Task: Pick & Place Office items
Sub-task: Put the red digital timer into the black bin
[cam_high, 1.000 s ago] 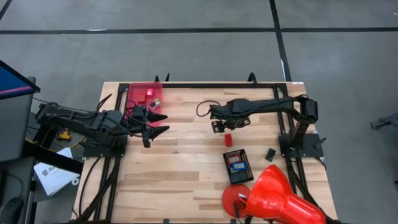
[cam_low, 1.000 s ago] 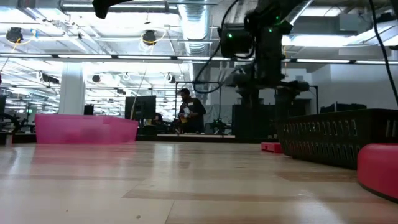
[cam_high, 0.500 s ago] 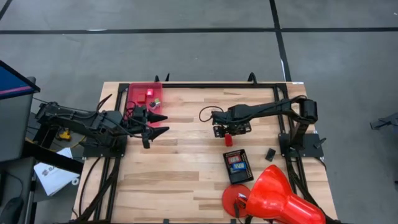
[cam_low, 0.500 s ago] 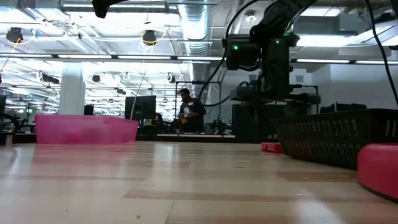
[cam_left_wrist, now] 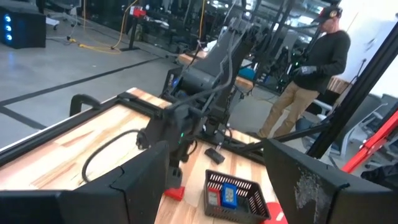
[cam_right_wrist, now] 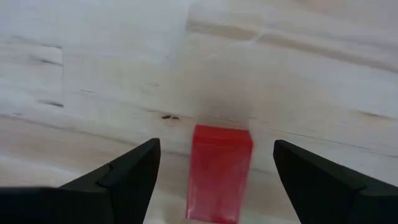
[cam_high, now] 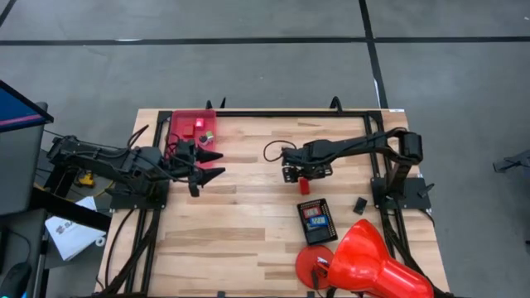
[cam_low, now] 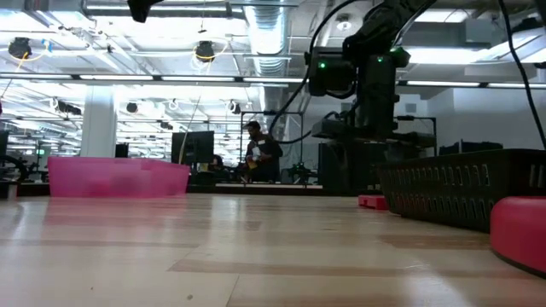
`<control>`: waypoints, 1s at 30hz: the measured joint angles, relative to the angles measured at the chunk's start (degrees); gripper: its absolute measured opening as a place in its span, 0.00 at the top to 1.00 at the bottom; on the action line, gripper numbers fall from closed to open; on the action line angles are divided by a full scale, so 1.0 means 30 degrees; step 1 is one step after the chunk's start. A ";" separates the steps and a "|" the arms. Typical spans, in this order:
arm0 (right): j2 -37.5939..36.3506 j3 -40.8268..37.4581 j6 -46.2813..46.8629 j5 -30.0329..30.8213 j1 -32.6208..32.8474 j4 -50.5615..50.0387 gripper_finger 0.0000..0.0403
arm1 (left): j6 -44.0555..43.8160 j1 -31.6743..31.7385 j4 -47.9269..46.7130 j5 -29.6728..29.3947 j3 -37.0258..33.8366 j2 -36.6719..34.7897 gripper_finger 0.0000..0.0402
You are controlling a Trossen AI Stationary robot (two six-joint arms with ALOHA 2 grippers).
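A small red block (cam_high: 304,185) lies flat on the wooden table, right of centre. My right gripper (cam_high: 303,174) hovers above it, open and pointing down. In the right wrist view the red block (cam_right_wrist: 220,177) sits between the two spread fingers, which stand clear of it. My left gripper (cam_high: 212,165) waits open beside the pink bin (cam_high: 192,128), which holds red and green-white pieces. The black tray (cam_high: 315,221) holds blue and red pieces. A small black piece (cam_high: 360,204) lies near the right arm's base.
The big red cone-shaped object (cam_high: 377,261) lies at the table's near right corner, just in front of the black tray. In the low view the red block (cam_low: 372,202) rests next to the tray's mesh wall (cam_low: 461,192). A person (cam_left_wrist: 311,68) stands beyond the table.
My right gripper has come down toward the red block, staying open. The block has not moved.
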 joint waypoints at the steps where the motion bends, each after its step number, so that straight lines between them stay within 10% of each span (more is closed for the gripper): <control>1: 0.0180 0.0019 -0.0011 -0.0031 0.0015 0.0130 0.24 | 0.0005 0.0000 0.0158 0.0000 0.0000 0.0000 0.36; 18: 0.1591 0.0087 -0.0726 -0.0497 0.0357 0.0414 0.26 | -0.0069 0.0000 0.1290 0.0000 0.0000 0.0000 0.36; 30: 0.1638 0.0022 -0.1209 -0.0366 0.0643 0.0442 0.59 | -0.0204 0.0000 0.1503 0.0000 0.0000 0.0000 0.36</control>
